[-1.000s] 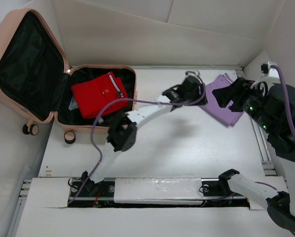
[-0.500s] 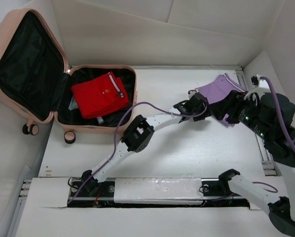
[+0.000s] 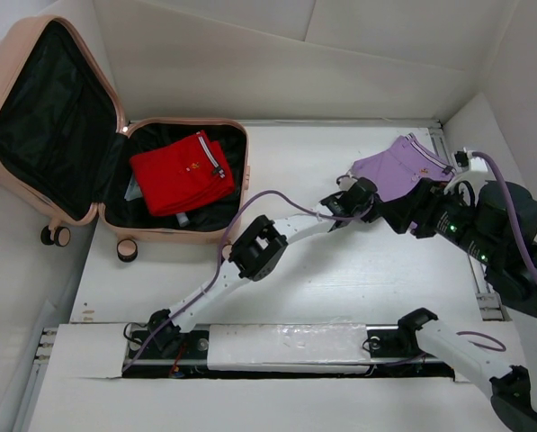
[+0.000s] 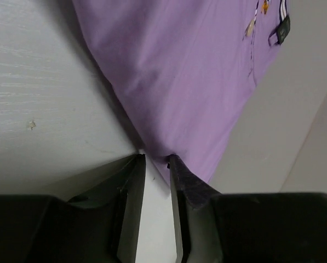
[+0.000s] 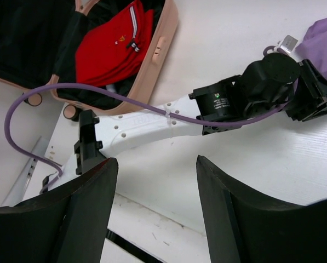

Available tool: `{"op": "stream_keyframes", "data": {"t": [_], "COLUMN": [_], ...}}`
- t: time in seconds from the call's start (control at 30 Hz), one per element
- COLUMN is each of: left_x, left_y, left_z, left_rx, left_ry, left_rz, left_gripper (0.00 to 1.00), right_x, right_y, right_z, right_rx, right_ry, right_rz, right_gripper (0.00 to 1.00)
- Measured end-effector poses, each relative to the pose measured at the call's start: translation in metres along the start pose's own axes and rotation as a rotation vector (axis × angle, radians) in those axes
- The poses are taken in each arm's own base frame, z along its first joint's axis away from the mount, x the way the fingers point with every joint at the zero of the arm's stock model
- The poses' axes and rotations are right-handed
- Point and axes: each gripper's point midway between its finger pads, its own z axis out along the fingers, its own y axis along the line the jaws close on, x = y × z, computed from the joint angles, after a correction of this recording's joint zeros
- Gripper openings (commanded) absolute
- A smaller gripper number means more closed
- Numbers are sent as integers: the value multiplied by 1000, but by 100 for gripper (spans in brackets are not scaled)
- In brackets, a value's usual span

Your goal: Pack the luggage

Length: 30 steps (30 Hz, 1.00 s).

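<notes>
The luggage (image 3: 169, 236) is a pale pink suitcase lying open at the far left, its black-lined lid propped up. A folded red garment (image 3: 180, 173) lies in its base. A folded purple shirt (image 3: 398, 166) sits at the far right by the wall. My left gripper (image 3: 374, 198) reaches across to the shirt's near-left edge. In the left wrist view its jaws (image 4: 156, 159) stand narrow with a corner of the purple shirt (image 4: 190, 71) between the tips, not yet pinched. My right gripper (image 3: 389, 214) hovers just beside it, wide open (image 5: 156, 161) and holding nothing.
The left arm's elbow (image 3: 257, 247) and purple cable stretch across the middle of the table. White walls close in behind and to the right of the shirt. A white camera mount sits on the right arm's wrist. A metal rail (image 3: 286, 346) runs along the near edge.
The left arm stretched right to the purple shirt and its jaws narrowed on the shirt's edge. The right gripper drew back off the shirt toward the near side. The shirt still lies flat.
</notes>
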Motion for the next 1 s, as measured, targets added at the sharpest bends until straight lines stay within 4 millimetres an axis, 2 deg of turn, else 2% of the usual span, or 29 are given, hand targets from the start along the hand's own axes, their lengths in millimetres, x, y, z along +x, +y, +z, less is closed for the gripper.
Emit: {"op": "stream_keyframes", "data": {"t": [0.07, 0.1, 0.13, 0.2, 0.43, 0.53, 0.63, 0.73, 0.83, 0.87, 0.9, 1.0], "left_x": [-2, -2, -3, -5, -15, -26, -43, -61, -71, -72, -72, -70], "left_y": [-2, -2, -1, 1, 6, 21, 52, 75, 93, 97, 97, 94], "left_z": [1, 1, 2, 4, 5, -19, -63, -100, -126, -132, -137, -151], "left_rx": [3, 3, 1, -1, 16, -22, -104, -160, -206, -215, -217, -208], "left_ry": [-7, -12, -14, -17, -20, -44, -76, -102, -109, -106, -106, -95], "left_rz": [-29, -43, -58, -89, -124, -90, -38, 18, 69, 81, 94, 131], "left_gripper": [20, 14, 14, 0, 0, 0, 0, 0, 22, 34, 41, 53], "right_x": [1, 2, 2, 3, 3, 3, 10, 21, 27, 27, 27, 27], "right_y": [2, 3, 3, 5, 10, 10, 9, 5, 3, 3, 4, 4], "right_z": [0, 0, 0, -1, -11, -14, -10, -2, 4, 5, 6, 8], "right_rx": [-9, -17, -20, -31, -64, -70, -79, -81, -79, -82, -83, -88], "right_ry": [5, 8, 10, 14, -1, -7, 8, 44, 65, 66, 67, 64], "right_rz": [0, 0, -1, -1, -18, -30, -38, -35, -33, -32, -32, -30], "right_gripper": [65, 64, 64, 64, 64, 64, 64, 64, 64, 64, 64, 64]}}
